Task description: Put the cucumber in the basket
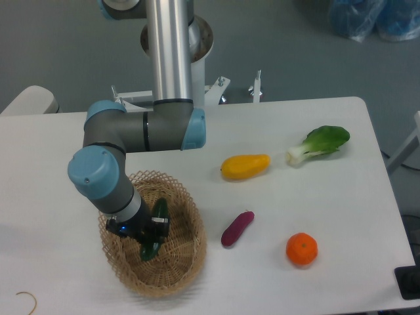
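The basket [187, 259] is an oval tan wicker one with a lacy rim, at the front left of the table. My gripper [152, 231] hangs inside it, pointing down. The dark green cucumber [156, 230] stands tilted between the fingers over the basket's middle, its lower end near the basket floor. The jaws appear shut on it, though the black gripper body hides part of the grip.
A purple eggplant-like piece [237, 228] lies just right of the basket. A yellow vegetable [245, 167], a bok choy [319, 144] and an orange [302, 249] lie further right. My arm's wrist [98, 174] is above the basket's left side.
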You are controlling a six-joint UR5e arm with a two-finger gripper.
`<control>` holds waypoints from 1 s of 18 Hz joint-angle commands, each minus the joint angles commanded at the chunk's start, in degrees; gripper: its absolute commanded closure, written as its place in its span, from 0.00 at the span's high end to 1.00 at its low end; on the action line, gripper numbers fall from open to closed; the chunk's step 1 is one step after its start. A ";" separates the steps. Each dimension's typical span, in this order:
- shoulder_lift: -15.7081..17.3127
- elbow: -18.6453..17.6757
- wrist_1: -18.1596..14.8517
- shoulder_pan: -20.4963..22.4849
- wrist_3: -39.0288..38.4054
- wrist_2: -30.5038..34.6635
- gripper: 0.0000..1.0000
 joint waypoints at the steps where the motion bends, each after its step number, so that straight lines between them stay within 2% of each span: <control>1: -0.18 0.00 0.09 -0.18 0.09 0.35 0.39; 2: -0.09 0.09 0.09 -0.35 0.17 0.44 0.41; 3: -0.09 0.09 0.18 -0.35 0.35 0.53 0.48; 4: -0.09 0.17 0.18 -0.35 0.53 0.53 0.61; 6: 0.17 0.53 0.18 -0.35 0.88 0.71 0.97; 7: 0.43 0.61 0.26 -0.35 0.97 0.62 1.00; 10: 1.05 2.28 0.18 -0.53 1.76 0.62 1.00; 14: 2.11 8.42 0.17 -0.36 2.63 0.79 1.00; 16: 2.98 11.06 -0.44 0.26 10.24 0.80 1.00; 18: 4.47 11.08 -0.53 2.53 18.33 0.97 1.00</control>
